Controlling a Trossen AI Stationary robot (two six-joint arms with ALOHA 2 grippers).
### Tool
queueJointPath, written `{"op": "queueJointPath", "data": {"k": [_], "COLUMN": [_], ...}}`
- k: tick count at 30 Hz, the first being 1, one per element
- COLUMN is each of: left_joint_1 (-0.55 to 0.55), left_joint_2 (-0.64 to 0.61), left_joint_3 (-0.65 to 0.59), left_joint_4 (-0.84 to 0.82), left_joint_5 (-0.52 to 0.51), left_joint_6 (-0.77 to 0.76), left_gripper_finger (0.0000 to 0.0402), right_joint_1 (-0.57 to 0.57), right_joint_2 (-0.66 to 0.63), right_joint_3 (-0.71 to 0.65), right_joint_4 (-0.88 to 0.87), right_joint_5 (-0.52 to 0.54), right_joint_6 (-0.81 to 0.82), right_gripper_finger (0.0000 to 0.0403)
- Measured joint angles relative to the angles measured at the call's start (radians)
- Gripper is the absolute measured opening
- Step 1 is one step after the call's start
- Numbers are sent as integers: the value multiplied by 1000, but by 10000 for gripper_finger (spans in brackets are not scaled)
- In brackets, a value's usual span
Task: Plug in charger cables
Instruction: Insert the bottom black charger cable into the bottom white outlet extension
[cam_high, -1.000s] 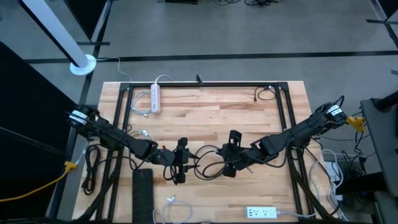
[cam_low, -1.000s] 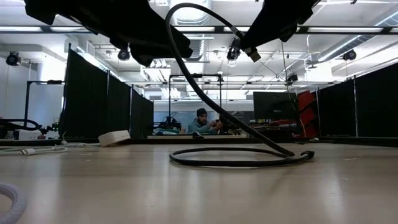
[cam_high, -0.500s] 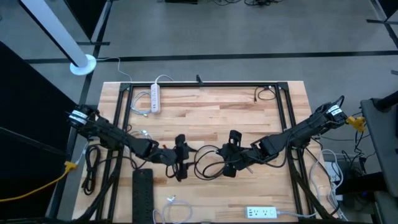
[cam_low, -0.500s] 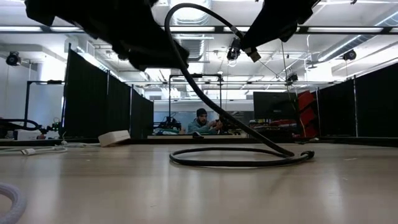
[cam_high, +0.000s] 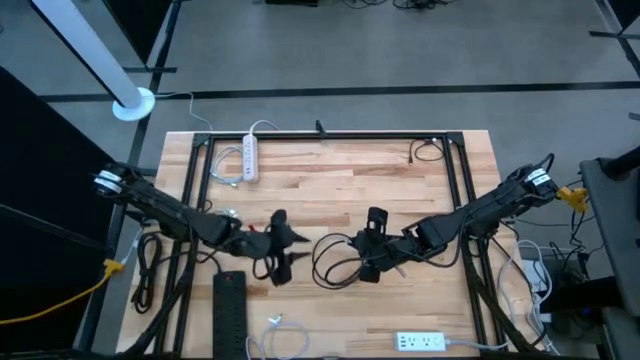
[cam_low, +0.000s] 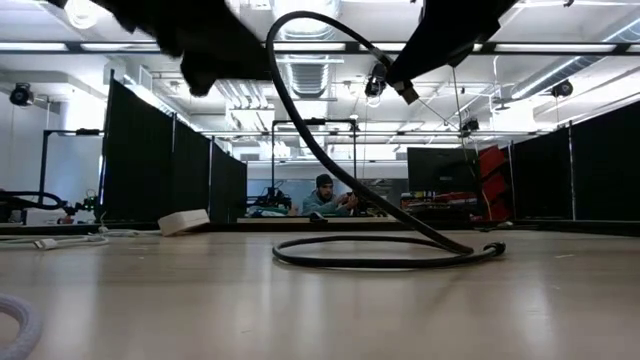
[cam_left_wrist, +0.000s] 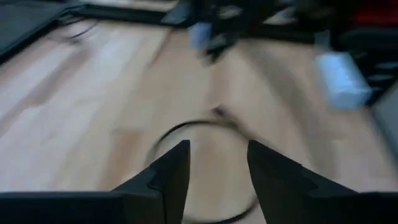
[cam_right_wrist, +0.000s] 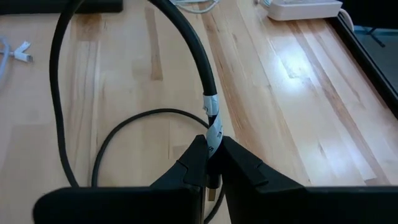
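1. At the table's middle, I have the right gripper (cam_right_wrist: 211, 163) raised off the surface with its fingers pinched on a black charger cable (cam_right_wrist: 193, 46), just below a white band on the cable.
2. From that grip the cable arches up and over, then drops to the butcher-block table (cam_high: 340, 180), where the rest lies in a flat loop (cam_low: 385, 252).
3. In the high view the loop (cam_high: 338, 262) sits between the two grippers, just beside the right gripper (cam_high: 372, 245).
4. I see the left gripper (cam_high: 280, 245) near the loop's other side, fingers spread and holding nothing; its wrist view shows the gap between the fingers (cam_left_wrist: 176, 168) with the loop on the wood beyond.
5. A white power strip (cam_high: 249, 157) lies near the far left corner of the table.
6. A black power strip (cam_high: 229, 315) lies at the near edge, left of centre.
7. A second white power strip (cam_high: 420, 342) lies at the near edge, right of centre.
8. A small black cable coil (cam_high: 425, 151) rests near the far right corner.
9. In the low view, a person (cam_low: 324, 196) sits in the room well beyond the table.
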Motion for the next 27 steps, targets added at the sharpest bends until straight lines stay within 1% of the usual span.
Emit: {"op": "queueJointPath", "data": {"k": [3,6,9,13,16,17,20,23,27], "left_joint_1": [-14,-10,7,14,13,13,12,8,7], "left_joint_2": [39,84,128,158,144,129,72,40,41], "left_joint_3": [0,0,0,0,0,0,0,0,0], "left_joint_4": [97,113,108,110,83,60,5,14,70], "left_joint_5": [35,32,25,20,48,64,64,63,58], "left_joint_6": [-7,-39,-70,-77,-70,-68,-67,-67,-66], "left_gripper_finger": [135,139,156,192,216,222,235,239,235], "right_joint_1": [-1,-2,-2,-2,-4,-4,-4,-5,-8], "right_joint_2": [-1,-1,-1,-1,-1,-1,-1,-1,-1], "right_joint_3": [0,0,0,0,0,0,0,0,0], "right_joint_4": [0,-1,-1,-1,0,0,0,0,0], "right_joint_5": [0,0,0,0,0,0,0,0,0], "right_joint_6": [7,12,20,20,20,20,20,20,21], "right_gripper_finger": [18,18,18,18,18,18,18,18,18]}}
